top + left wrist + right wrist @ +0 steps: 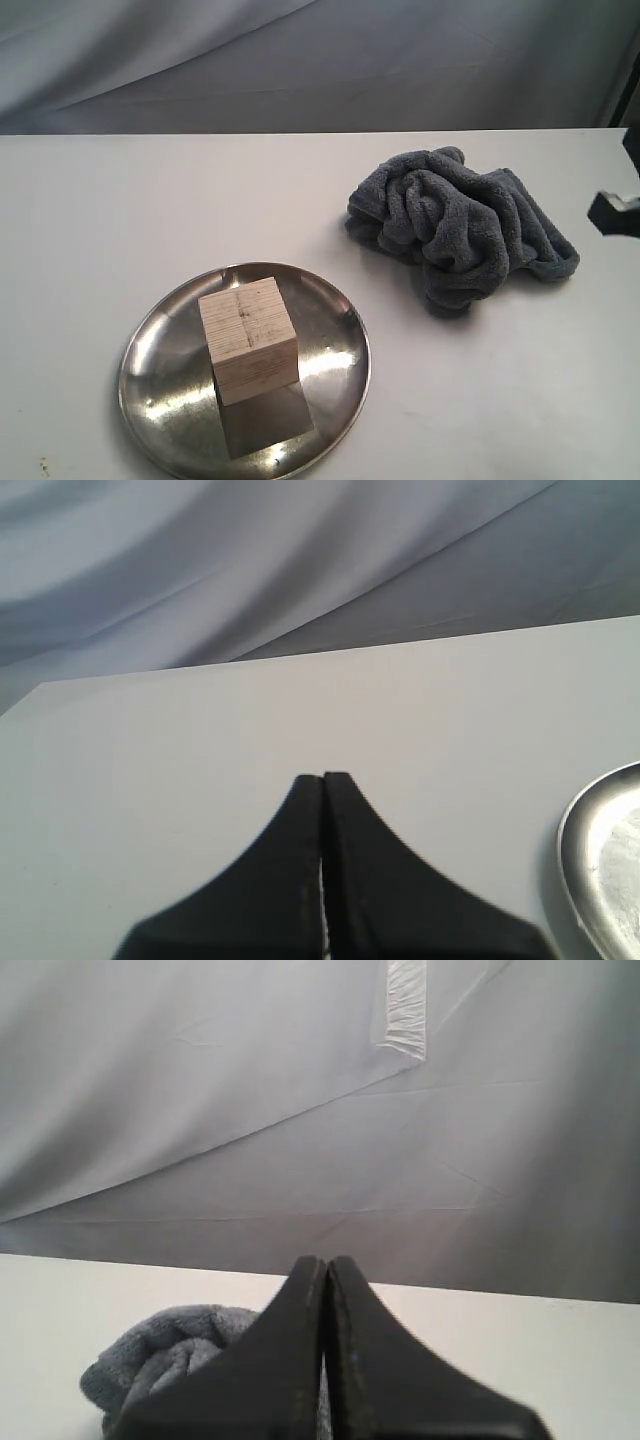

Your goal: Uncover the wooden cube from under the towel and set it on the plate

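Cube: upright mid-plate, one flat face roughly facing the exterior camera; no long axis.
Plate: front-left of the bench, with bare top all round.
Towel: bunched on the right side, well apart.
Left gripper: closed, holding nothing; its view shows only the plate rim.
Right gripper: closed, holding nothing; its view shows only the towel.

A white table fills the scene from left to right. Beyond its far edge hangs a creased grey fabric backdrop, with a shiny translucent strip on it.
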Action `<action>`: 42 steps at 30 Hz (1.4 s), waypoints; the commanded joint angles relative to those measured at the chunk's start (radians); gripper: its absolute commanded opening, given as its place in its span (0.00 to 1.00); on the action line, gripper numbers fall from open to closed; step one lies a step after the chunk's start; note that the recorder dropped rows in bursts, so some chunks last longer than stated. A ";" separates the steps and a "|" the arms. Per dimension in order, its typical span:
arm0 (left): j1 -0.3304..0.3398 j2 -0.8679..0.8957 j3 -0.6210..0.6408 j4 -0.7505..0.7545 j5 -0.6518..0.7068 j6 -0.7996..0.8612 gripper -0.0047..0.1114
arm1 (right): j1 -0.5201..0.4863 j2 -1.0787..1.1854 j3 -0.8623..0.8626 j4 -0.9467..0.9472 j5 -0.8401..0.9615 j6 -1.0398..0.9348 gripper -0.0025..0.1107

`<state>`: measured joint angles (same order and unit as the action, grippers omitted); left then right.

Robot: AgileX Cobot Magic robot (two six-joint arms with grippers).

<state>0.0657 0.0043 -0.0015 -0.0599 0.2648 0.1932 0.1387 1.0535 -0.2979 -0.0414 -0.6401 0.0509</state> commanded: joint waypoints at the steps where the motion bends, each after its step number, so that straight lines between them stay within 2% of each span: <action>1: -0.001 -0.004 0.002 -0.005 0.001 0.000 0.04 | 0.001 -0.123 0.133 -0.018 -0.026 0.031 0.02; 6: -0.001 -0.004 0.002 -0.005 0.001 0.000 0.04 | 0.001 -0.300 0.277 -0.073 -0.025 0.092 0.02; 8: -0.001 -0.004 0.002 -0.005 0.001 0.000 0.04 | 0.001 -0.395 0.298 -0.157 -0.022 0.139 0.02; 12: -0.001 -0.004 0.002 -0.005 0.001 -0.002 0.04 | 0.001 -0.645 0.298 -0.177 0.205 0.217 0.02; 17: -0.001 -0.004 0.002 -0.005 0.001 -0.002 0.04 | 0.001 -0.810 0.298 -0.177 0.421 0.219 0.02; 22: -0.001 -0.004 0.002 -0.005 0.001 -0.002 0.04 | -0.032 -0.938 0.298 -0.004 0.537 0.219 0.02; 25: -0.001 -0.004 0.002 -0.005 0.001 -0.002 0.04 | -0.096 -1.028 0.298 0.041 0.631 0.219 0.02; 27: -0.001 -0.004 0.002 -0.005 0.001 -0.002 0.04 | -0.107 -1.054 0.298 0.041 0.708 0.219 0.02; 29: -0.001 -0.004 0.002 -0.005 0.001 -0.002 0.04 | -0.105 -1.054 0.298 0.133 0.748 0.251 0.02; 42: -0.001 -0.004 0.002 -0.005 0.001 0.000 0.04 | -0.105 -1.054 0.298 0.146 0.748 0.244 0.02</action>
<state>0.0657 0.0043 -0.0015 -0.0599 0.2648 0.1932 0.0403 0.0059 -0.0024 0.1008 0.1030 0.3020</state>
